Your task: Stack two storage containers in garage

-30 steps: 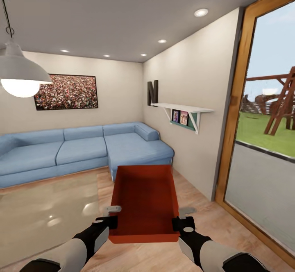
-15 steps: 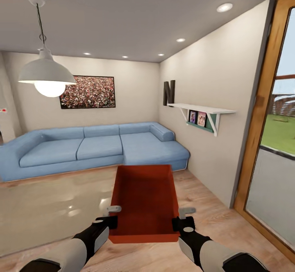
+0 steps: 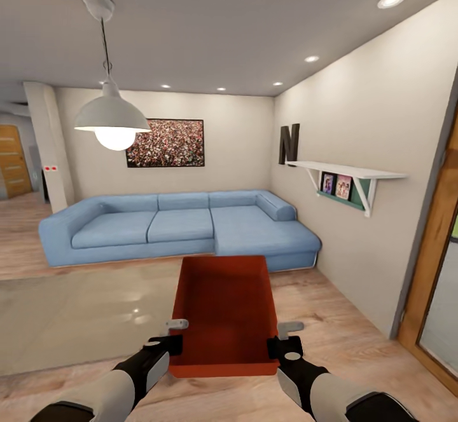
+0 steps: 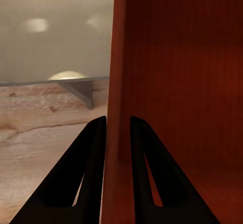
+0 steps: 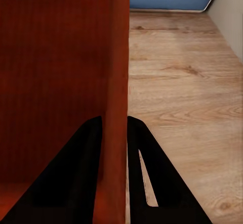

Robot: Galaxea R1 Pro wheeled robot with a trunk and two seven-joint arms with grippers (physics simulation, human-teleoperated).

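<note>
Holding one storage container between both grippers, I carry it raised above the wood plank floor in the lower centre of the head view. My left gripper clamps the container's left side wall near its close corner; in the left wrist view the two dark fingers stand one on each side of that red-orange wall, pressed against it. My right gripper clamps the opposite side wall in the same manner; in the right wrist view one finger lies outside the wall, the other inside. The container is level, open side up, its long axis pointing away from me toward the blue sectional sofa across the middle of the frame. A glossy grey table lies at lower left, just beside the container's left wall. A white pendant lamp hangs at upper left. A wall shelf sits at right.
</note>
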